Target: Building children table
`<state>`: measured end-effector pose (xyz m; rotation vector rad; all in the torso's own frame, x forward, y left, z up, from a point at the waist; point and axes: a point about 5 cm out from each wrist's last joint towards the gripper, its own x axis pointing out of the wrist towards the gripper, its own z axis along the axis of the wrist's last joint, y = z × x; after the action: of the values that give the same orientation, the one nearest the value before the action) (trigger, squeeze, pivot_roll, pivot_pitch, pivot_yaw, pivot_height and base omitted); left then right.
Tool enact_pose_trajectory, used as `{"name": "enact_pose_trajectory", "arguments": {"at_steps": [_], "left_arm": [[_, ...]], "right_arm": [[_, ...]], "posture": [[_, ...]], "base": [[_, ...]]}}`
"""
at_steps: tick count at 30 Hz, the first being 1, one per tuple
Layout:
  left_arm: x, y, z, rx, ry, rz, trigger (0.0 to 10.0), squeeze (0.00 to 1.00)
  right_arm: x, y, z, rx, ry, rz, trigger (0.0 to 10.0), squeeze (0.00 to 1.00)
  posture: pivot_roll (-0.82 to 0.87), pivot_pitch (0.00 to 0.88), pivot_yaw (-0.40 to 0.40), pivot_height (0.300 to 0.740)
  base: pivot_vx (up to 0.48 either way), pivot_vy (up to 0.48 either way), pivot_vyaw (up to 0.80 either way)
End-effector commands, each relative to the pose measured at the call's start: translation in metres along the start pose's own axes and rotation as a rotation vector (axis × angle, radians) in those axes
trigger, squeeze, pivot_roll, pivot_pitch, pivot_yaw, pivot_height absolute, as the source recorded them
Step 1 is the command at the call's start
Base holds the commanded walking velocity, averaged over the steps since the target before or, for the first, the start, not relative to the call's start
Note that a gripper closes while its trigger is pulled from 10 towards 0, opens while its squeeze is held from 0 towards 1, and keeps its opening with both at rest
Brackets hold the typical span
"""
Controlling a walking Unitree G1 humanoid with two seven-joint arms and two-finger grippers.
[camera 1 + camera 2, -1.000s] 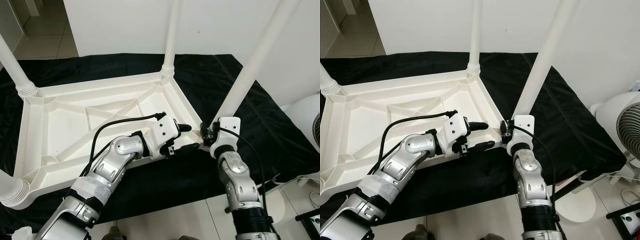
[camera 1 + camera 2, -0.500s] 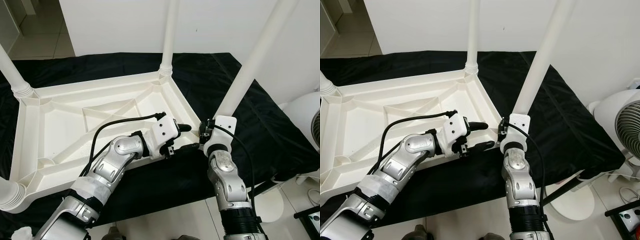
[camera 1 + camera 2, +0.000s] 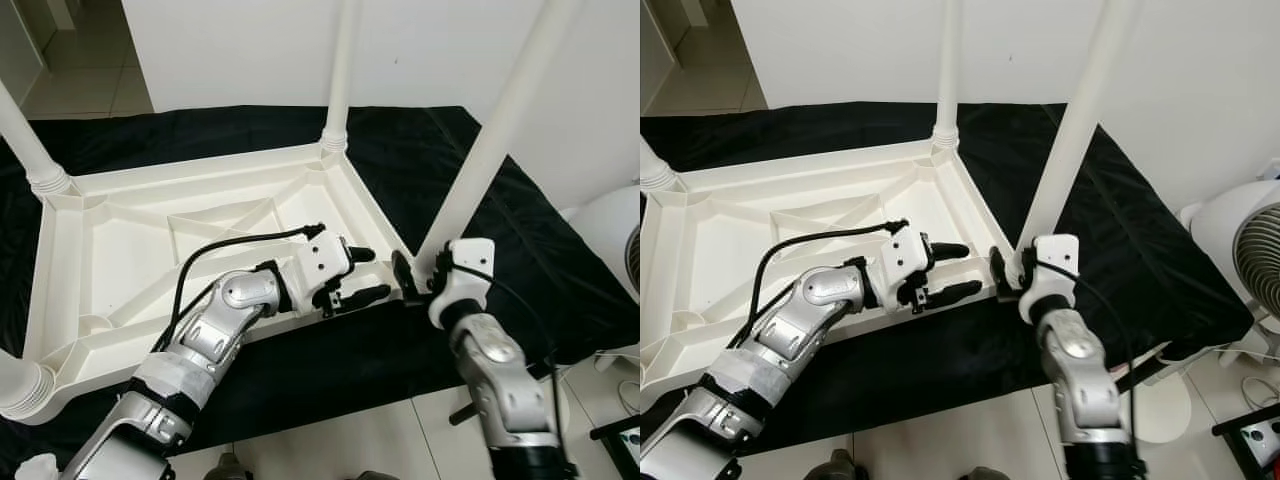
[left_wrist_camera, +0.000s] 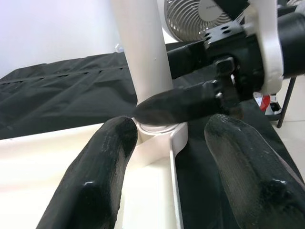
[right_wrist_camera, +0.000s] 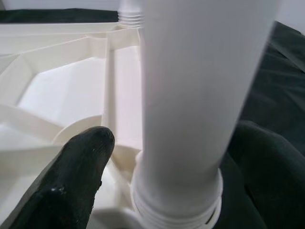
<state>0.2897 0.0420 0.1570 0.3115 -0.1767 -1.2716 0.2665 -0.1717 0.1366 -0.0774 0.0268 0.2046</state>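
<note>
Four legs [image 3: 497, 127], one tabletop [image 3: 120, 240], two grippers [image 3: 357, 275]

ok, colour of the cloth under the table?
Black cloth, plain, no pattern; it shows best in the left eye view.

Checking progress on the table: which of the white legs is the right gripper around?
The near right-corner leg; right gripper straddles its base, other legs stand untouched.

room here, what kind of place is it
Likely a room in a home, used as a work area: an upturned white children's table lies on a black cloth over a work table on pale floor tiles, with a white fan beside a plain wall.
</note>
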Motion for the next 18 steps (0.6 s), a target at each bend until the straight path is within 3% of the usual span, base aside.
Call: {"name": "enact_pose_trajectory", "arguments": {"at_steps": [1,7,14,15,16,17,18], "left_arm": [[-0.001,-0.005,0.0,0.014,0.006,-0.086,10.0,0.0],[-0.001,-0.007,0.0,0.013,0.012,-0.1,10.0,0.0],[0.0,-0.007,0.001,0.016,0.01,-0.096,10.0,0.0],[0.0,-0.007,0.001,0.017,0.01,-0.095,10.0,0.0],[0.0,-0.007,0.001,0.017,0.009,-0.094,10.0,0.0],[0.001,-0.007,0.001,0.017,0.008,-0.094,10.0,0.0],[0.001,-0.007,0.001,0.017,0.008,-0.094,10.0,0.0]], "right_arm": [[-0.002,-0.003,0.0,-0.062,-0.013,0.067,10.0,0.0],[0.005,-0.02,0.0,-0.159,-0.01,0.173,10.0,0.0],[0.029,-0.019,-0.001,-0.169,-0.003,0.263,10.0,0.0],[0.033,-0.017,-0.002,-0.169,0.001,0.275,9.1,0.0],[0.036,-0.016,-0.002,-0.169,0.005,0.284,9.1,0.0],[0.038,-0.015,-0.003,-0.166,0.004,0.297,7.4,0.0],[0.039,-0.014,-0.003,-0.163,0.003,0.305,7.4,0.0]], "posture": [[-0.01,0.0,-0.034,0.74],[0.0,0.0,-0.032,0.74],[0.01,0.0,-0.034,0.74],[0.01,0.0,-0.033,0.74],[0.01,0.0,-0.033,0.74],[0.01,0.0,-0.035,0.74],[0.01,0.0,-0.035,0.74]], "base": [[0.0,0.0,0.0],[0.0,0.0,0.0],[0.0,0.0,0.0],[0.0,0.0,0.0],[0.0,0.0,0.0],[0.0,0.0,0.0],[0.0,0.0,0.0]]}}
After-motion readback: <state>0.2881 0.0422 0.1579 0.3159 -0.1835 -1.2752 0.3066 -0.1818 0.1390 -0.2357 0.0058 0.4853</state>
